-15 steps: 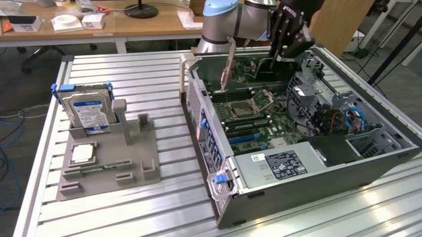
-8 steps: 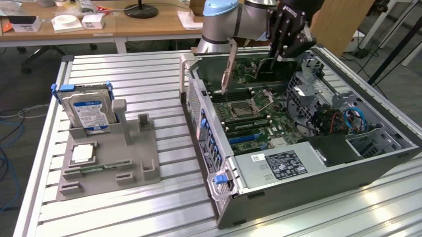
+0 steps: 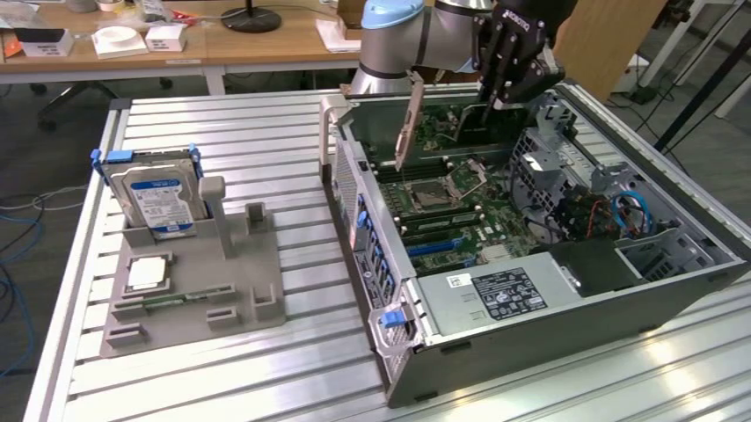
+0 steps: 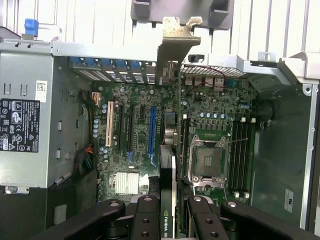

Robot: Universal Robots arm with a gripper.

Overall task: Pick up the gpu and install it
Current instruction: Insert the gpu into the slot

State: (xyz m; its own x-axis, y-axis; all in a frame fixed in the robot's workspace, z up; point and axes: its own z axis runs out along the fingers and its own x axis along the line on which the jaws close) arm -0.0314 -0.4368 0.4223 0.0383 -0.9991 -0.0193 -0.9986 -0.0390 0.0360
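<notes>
The gpu (image 4: 172, 150) is seen edge-on, clamped between the black fingers (image 4: 150, 220) of the end effector (image 4: 172, 215), its silver bracket (image 4: 177, 47) reaching toward the case's rear wall. Below it the green motherboard (image 4: 210, 110) is laid out: a blue slot (image 4: 151, 131) just beside the card, a white slot (image 4: 108, 124) further over, the open processor socket (image 4: 207, 162) on the other side. The grey power supply (image 4: 30, 120) is seen at one end.

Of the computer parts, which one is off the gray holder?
The graphics card, held edge-down in the pincer above the open case; the hard drive and processor chip sit in the holder.
</notes>
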